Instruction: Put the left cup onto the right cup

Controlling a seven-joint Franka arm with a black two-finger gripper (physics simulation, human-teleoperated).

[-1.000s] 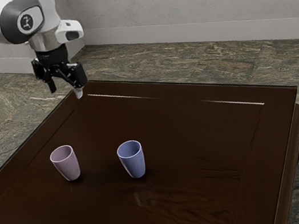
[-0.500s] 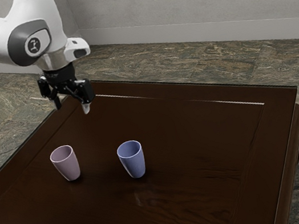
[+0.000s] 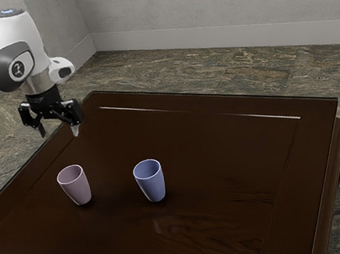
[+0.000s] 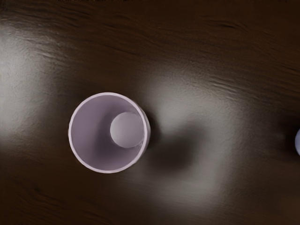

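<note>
Probably light and stiff, with smooth, slippery wall: pink cup (image 3: 75, 184), upright on tabletop (image 3: 228, 156), near blue cup (image 3: 150, 180), not touching. Best taken at the rim, one finger inside. Hand (image 3: 59, 129) wide open, empty, high above pink cup. Blue cup mostly cut off in wrist view; material hard to tell.

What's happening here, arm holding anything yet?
Not yet. The end effector hovers open and empty roughly above the lilac cup, which the wrist view looks straight down into. That cup stands upright on the dark wooden table, apart from the blue cup toward the exterior view's right. Nothing is stacked; a descent to grasp the lilac cup likely comes next.
</note>
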